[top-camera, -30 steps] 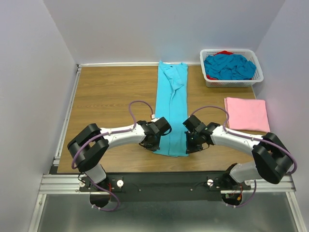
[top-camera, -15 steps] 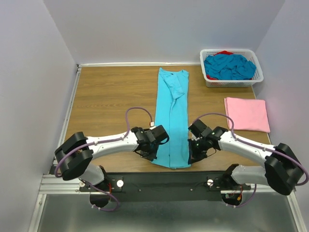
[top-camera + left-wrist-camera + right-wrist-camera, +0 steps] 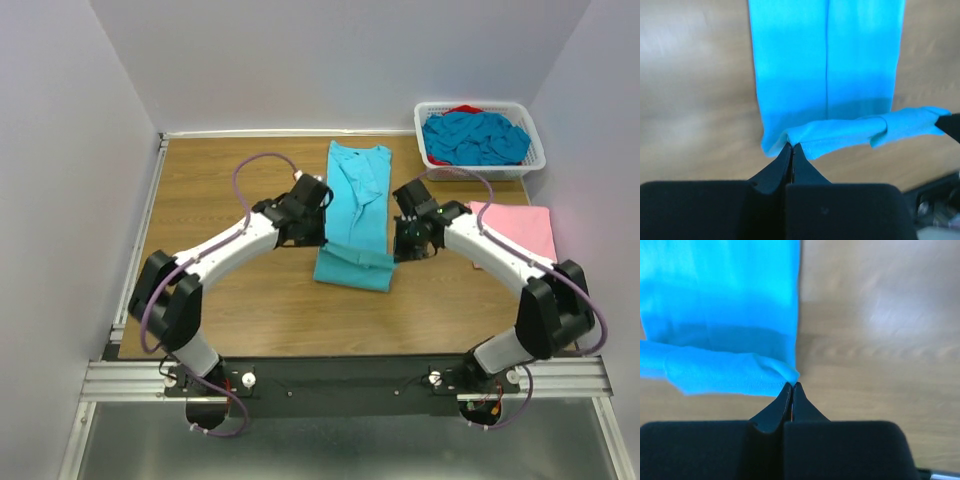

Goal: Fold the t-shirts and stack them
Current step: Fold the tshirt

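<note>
A turquoise t-shirt (image 3: 357, 205), folded into a long strip, lies in the middle of the table. Its near end is lifted and carried back over the strip. My left gripper (image 3: 320, 243) is shut on the left corner of that end (image 3: 790, 140). My right gripper (image 3: 396, 253) is shut on the right corner (image 3: 792, 377). The lifted hem (image 3: 358, 262) sags between the two grippers. A folded pale pink t-shirt (image 3: 518, 230) lies at the right. Several more turquoise t-shirts (image 3: 475, 137) are heaped in the basket.
A white lattice basket (image 3: 532, 163) stands at the back right, with a bit of red cloth (image 3: 463, 109) at its far side. White walls close in the table at back and sides. Bare wooden table (image 3: 220, 190) lies left of the strip.
Both grippers have moved away from the near edge toward the back, carrying the shirt's near end up and over the strip. The strip now looks shorter, doubled at its near end.
</note>
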`<state>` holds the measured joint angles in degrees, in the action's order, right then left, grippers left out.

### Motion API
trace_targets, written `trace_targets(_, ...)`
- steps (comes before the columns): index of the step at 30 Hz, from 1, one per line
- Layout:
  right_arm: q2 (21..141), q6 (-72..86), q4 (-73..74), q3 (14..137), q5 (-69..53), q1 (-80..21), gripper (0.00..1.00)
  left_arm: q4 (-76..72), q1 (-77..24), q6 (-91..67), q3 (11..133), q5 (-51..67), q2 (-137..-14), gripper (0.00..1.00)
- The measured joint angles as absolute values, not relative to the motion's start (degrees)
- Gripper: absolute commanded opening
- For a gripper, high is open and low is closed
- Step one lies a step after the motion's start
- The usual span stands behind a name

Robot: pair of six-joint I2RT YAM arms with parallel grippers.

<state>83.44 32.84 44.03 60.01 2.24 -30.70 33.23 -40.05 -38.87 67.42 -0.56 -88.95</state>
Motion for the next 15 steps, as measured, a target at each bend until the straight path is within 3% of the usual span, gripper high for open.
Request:
trace_targets(7,96.12,25.91,40.95,74.5,6.83,-24.49,0.01,29.26,-35.14,-32.67,84.44,-3.53,-103.55,0.0)
trace_targets(15,104.79,22.06,38.46,83.42,7.68,-22.57,0.01,25.82,-31.57,-29.71,88.82,-5.13,-110.02,0.0)
